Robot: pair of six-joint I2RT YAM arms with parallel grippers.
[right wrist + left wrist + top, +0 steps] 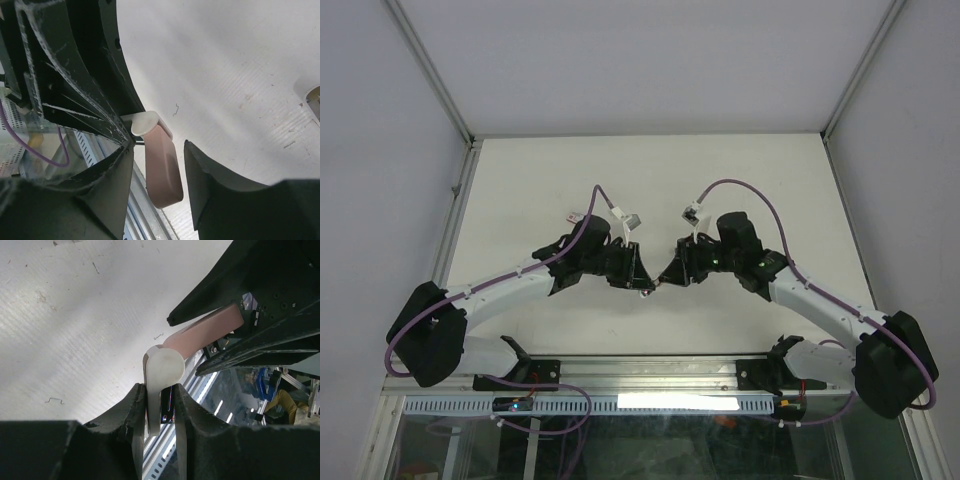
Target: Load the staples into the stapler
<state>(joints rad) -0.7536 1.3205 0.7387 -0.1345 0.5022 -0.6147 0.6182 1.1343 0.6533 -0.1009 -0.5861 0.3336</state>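
Note:
The stapler (645, 291) is held up above the table between my two grippers. My left gripper (159, 391) is shut on its white base (162, 367), with the dark metal staple channel (168, 405) showing between the fingers. The pink lid (205, 332) is swung open and points away from the base. My right gripper (159, 150) is open and straddles the pink lid (164, 172), with a gap on its right side. The white hinge end (145, 122) shows above the lid. The red-and-white staple sleeve lies on the table beyond my left arm.
Single bent staples lie loose on the white table (55, 400) (159, 336) (175, 109). A greyish round object (315, 100) shows at the right edge of the right wrist view. The table's near metal rail (650, 372) runs just below the grippers.

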